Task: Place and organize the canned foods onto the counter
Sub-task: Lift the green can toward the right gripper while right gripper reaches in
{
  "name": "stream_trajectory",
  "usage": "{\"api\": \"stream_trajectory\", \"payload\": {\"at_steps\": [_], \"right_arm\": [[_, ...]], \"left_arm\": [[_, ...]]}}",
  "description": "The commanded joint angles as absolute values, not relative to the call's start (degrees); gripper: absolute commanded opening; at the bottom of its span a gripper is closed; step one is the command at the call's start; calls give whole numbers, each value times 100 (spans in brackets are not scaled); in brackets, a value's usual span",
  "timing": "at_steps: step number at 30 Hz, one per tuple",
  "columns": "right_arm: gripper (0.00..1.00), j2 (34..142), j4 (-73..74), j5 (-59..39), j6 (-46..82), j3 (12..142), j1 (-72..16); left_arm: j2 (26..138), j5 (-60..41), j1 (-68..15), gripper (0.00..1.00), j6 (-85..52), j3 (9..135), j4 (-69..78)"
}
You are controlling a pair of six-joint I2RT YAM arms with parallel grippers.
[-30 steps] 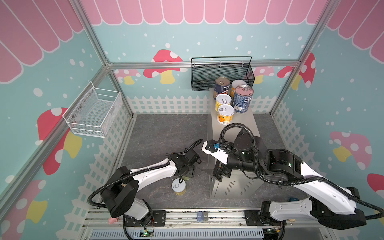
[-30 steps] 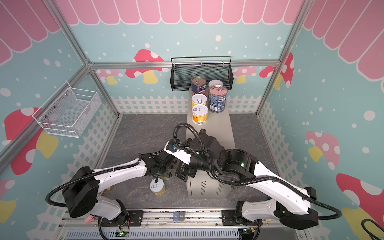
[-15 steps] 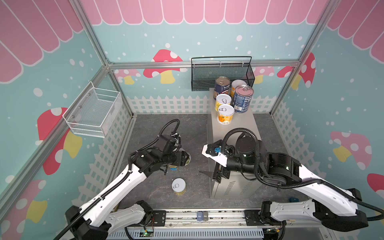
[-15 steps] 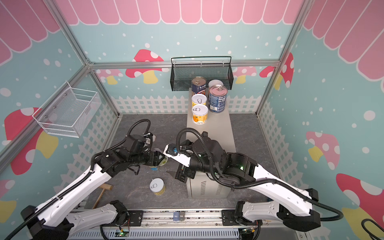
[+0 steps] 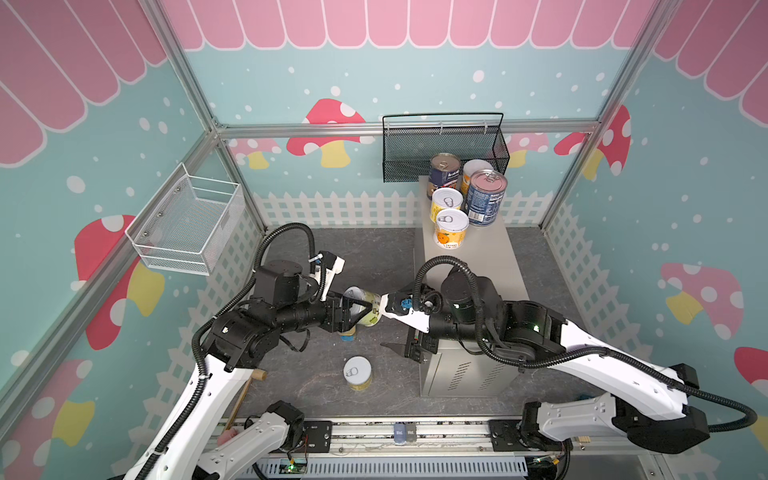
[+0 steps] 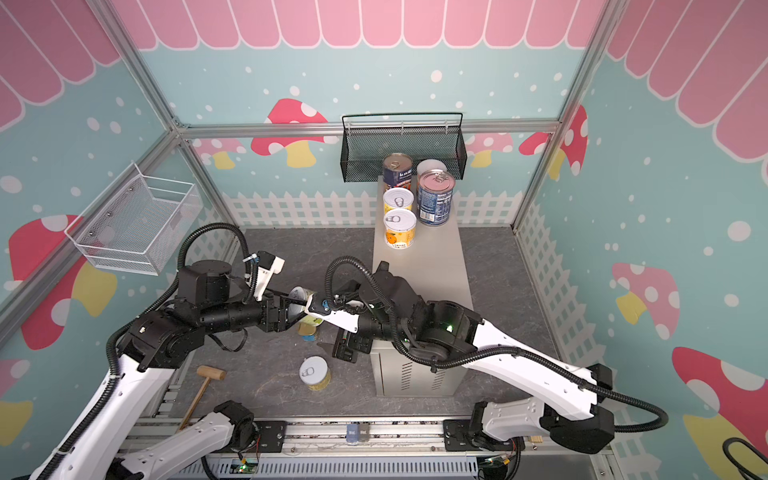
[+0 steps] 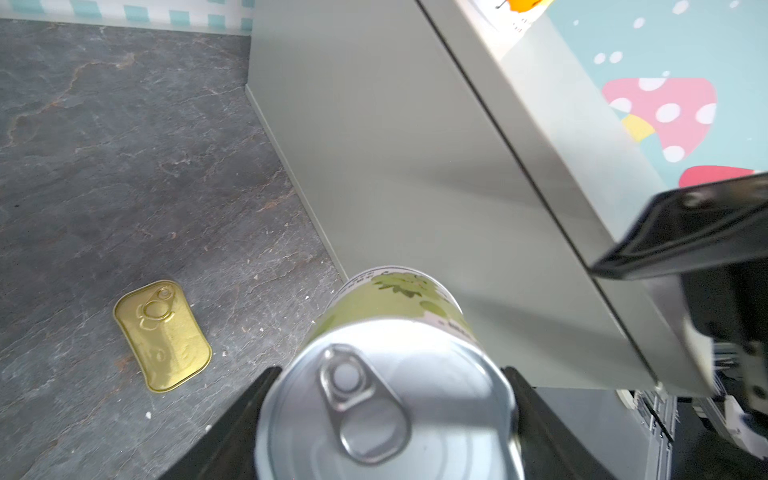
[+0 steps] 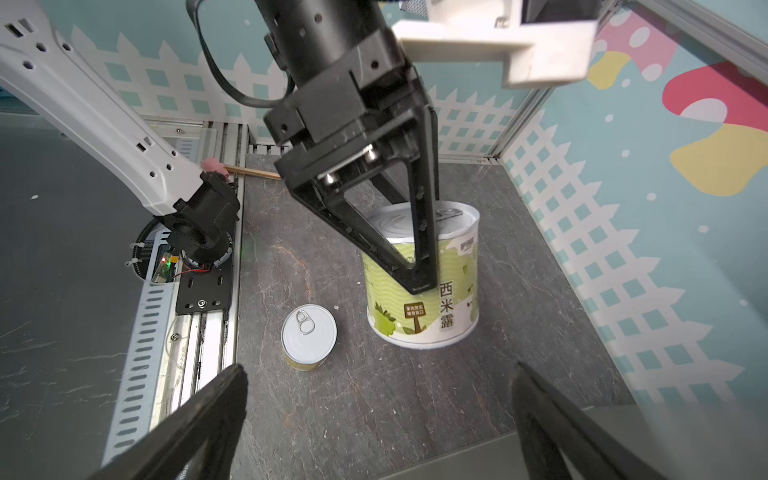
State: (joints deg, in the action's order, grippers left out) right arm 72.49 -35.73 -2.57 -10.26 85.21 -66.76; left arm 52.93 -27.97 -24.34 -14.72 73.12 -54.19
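left gripper [image 5: 356, 311]: we see it clamped on a yellow-green can [image 8: 419, 307] (held off the floor [image 8: 374, 415]) | right gripper [image 8: 376, 386]: we see jaws wide, empty

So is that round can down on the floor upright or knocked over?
Upright: the round can stands on its base, pull-tab lid facing up.

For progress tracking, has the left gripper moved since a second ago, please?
Yes; the left gripper moved up-view, away from the upright yellow floor can.
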Motion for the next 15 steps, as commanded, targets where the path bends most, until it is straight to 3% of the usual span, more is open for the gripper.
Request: {"api": "stream_trajectory", "payload": {"at_steps": [1,15], "right_arm": [[99,7376,-3390,-355,-1184,8803,-6689],[99,7764,-2930,359,-1010,8930,-6697]], "left_arm": [[5176,-3370,-2391,30,-1219,7768,-5251],[5381,-4018,-2396,30,-1042,8318,-5430]]}}
